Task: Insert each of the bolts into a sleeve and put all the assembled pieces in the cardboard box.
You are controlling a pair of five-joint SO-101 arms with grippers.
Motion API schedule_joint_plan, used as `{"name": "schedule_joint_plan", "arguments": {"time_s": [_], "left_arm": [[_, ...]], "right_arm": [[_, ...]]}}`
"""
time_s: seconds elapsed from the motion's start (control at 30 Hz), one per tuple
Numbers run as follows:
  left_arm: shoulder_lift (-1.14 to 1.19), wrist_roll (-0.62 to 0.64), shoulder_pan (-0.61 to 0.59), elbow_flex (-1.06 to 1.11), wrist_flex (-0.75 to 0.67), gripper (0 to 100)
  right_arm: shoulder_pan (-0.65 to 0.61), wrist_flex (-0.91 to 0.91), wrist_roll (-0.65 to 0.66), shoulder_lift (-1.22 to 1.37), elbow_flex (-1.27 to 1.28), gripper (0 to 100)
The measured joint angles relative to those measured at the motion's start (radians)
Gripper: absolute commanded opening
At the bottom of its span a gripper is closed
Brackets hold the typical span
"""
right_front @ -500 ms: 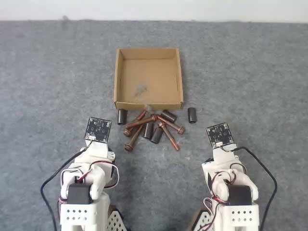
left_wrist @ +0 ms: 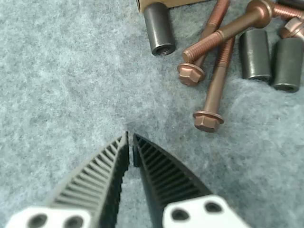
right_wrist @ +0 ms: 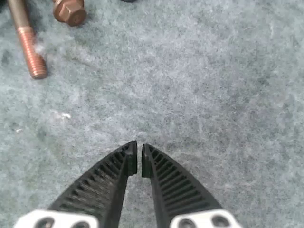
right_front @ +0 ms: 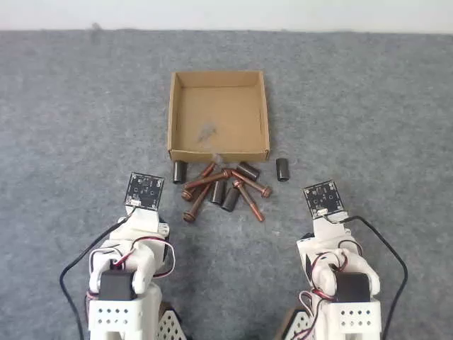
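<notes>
Taking 12 o'clock as pointing away from the arms, we start nearest. The left gripper (left_wrist: 130,142) sits low over the grey carpet (right_front: 71,142), its 2 ribbed fingers almost touching at the tips and gripping nothing. The right gripper (right_wrist: 139,149) looks the same: a sliver of gap, nothing held. The closest bolt head (left_wrist: 208,121) lies near the left gripper at about 2 o'clock, not touching it. A threaded bolt end (right_wrist: 31,52) lies at about 10 o'clock from the right gripper, well apart.

Farther out, the bolts (right_front: 212,178) lie crossed in a loose pile with 3 sleeves (right_front: 218,191) among them. A 4th sleeve (right_front: 180,171) lies at the pile's 10 o'clock and a 5th sleeve (right_front: 283,169) at its 2 o'clock. The cardboard box (right_front: 171,117) stands at the pile's 12 o'clock, and every bolt and sleeve lies outside it on the carpet.
</notes>
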Motion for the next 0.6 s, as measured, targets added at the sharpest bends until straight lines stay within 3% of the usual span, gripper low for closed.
{"name": "schedule_joint_plan", "arguments": {"time_s": [0.37, 0.6], "left_arm": [[0.0, 0.0, -0.158, -0.021, -0.275, 1], [0.0, 0.0, -0.052, -0.021, -0.262, 1]], "right_arm": [[0.003, 0.0, 0.0, 0.0, -0.005, 0.9], [0.005, -0.008, 0.0, -0.002, -0.048, 1.0]]}}
